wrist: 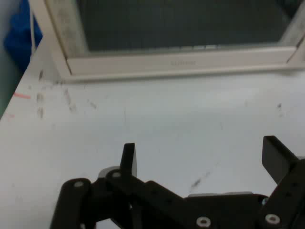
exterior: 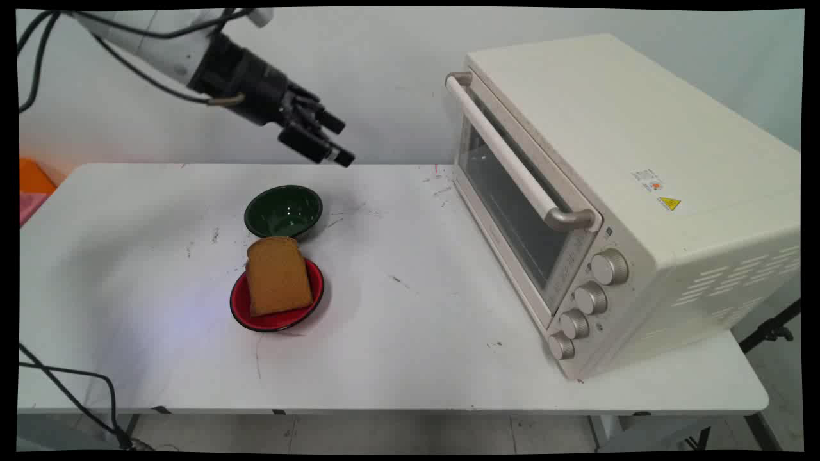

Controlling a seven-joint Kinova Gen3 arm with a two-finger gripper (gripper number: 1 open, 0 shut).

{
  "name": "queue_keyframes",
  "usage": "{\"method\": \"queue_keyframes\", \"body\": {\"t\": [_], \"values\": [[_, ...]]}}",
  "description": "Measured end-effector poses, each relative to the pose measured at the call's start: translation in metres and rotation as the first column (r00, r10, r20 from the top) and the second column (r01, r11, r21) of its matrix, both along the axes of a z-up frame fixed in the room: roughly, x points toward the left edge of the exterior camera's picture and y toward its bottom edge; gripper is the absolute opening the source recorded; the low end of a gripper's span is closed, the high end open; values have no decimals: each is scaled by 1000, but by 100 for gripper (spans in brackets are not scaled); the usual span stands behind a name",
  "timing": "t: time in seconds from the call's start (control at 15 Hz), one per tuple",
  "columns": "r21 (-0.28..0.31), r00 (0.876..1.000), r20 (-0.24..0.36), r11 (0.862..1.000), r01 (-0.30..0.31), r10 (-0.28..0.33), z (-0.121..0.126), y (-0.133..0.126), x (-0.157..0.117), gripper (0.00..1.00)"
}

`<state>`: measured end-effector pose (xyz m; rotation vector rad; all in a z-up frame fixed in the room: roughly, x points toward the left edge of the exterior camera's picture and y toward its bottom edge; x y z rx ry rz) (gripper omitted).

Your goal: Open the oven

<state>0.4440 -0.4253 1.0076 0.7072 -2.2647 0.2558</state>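
Counter (exterior: 416,333): matt white, scuffed with dark marks. Oven (exterior: 640,192): cream matt casing, glass door, brushed-metal knobs (exterior: 608,267). Green bowl (exterior: 284,211), red plate (exterior: 240,307) at its 6 o'clock: glossy. Bread (exterior: 277,275): rough, porous. Hand (wrist: 200,157): matt black

Jaws (exterior: 333,142) spread wide, prob. empty — raised.

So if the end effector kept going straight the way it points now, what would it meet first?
Either the tabletop or the toaster oven: the end effector, fingers apart, faces bare table in front of the oven door. It tilts downward, so it might touch the tabletop first; depth is unclear.
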Motion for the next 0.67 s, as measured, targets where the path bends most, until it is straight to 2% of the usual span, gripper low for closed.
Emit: {"method": "queue_keyframes", "body": {"t": [0.67], "values": [[-23, 998, -65, 999, 25, -27, 25, -30, -59, 100]]}}
